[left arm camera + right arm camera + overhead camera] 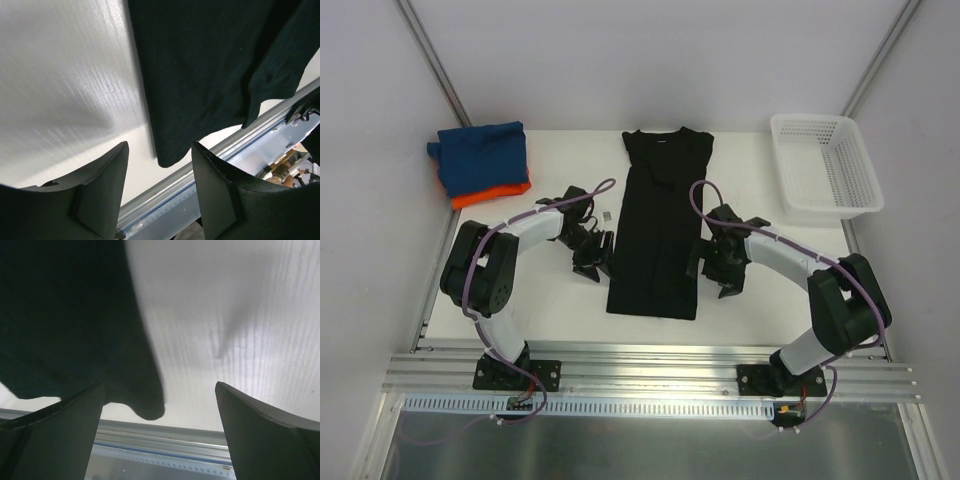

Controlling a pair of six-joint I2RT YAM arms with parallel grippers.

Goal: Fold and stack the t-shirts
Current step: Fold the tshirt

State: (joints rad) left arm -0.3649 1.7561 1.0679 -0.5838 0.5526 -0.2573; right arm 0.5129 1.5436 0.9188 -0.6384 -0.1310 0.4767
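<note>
Leftmost, at the far left corner of the worktop [550, 310]: blue t-shirt [480, 148], folded, lying on orange t-shirt [495, 192], of which only the near edge shows.

Next: left gripper [592, 262], low over the worktop, just beside the left edge of the black t-shirt [658, 225]. A small pale item [607, 215] lies beyond it, too small to identify.

Centre: black t-shirt, flat, sides folded inward to a long narrow strip, collar at the far end, hem toward the arm bases.

Next: right gripper [718, 272], just beside the shirt's right edge, near its lower half.

Rightmost: white mesh basket [825, 165], far right corner, well apart from the shirt.

Nothing lies between either gripper and the cloth.

Wrist views only: left gripper's fingers [107, 185] are moderately spread and hold nothing, with the shirt's near left corner between their tips. Right gripper's fingers [260, 435] are widely spread and hold nothing, with the near right corner just inside the gap. The metal rail [165, 432] runs below the hem. The overhead view alone shows the stack and the basket.
</note>
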